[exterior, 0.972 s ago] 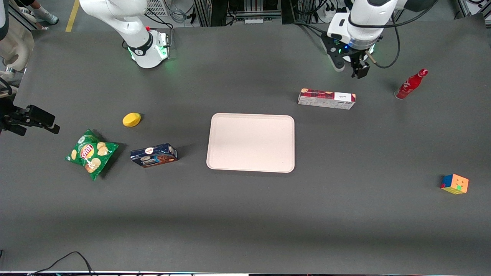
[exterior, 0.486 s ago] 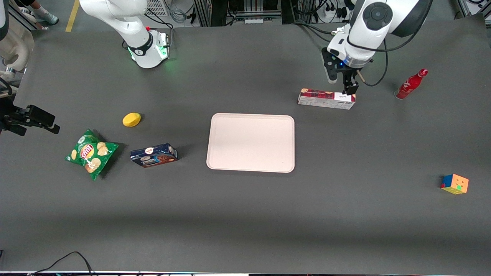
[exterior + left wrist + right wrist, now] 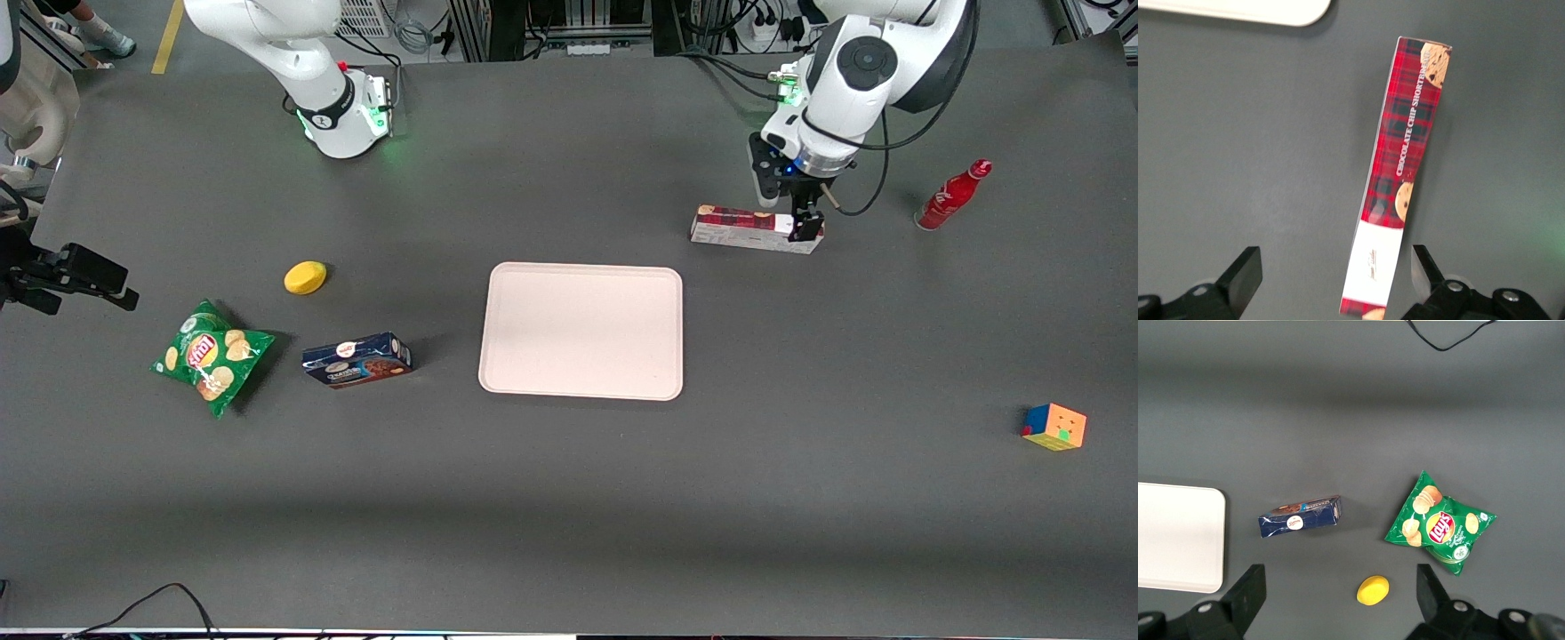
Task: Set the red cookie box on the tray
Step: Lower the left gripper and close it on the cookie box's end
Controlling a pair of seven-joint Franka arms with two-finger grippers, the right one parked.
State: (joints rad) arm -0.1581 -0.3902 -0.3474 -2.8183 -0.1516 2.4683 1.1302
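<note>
Pointing straight down, gripper (image 3: 805,228) spread astride red cookie box (image 3: 742,228) white end

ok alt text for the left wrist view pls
The open claw hangs above the white-labelled end of the red cookie box, which lies on the dark table, one finger on each side. A corner of the cream tray shows at the edge.
</note>
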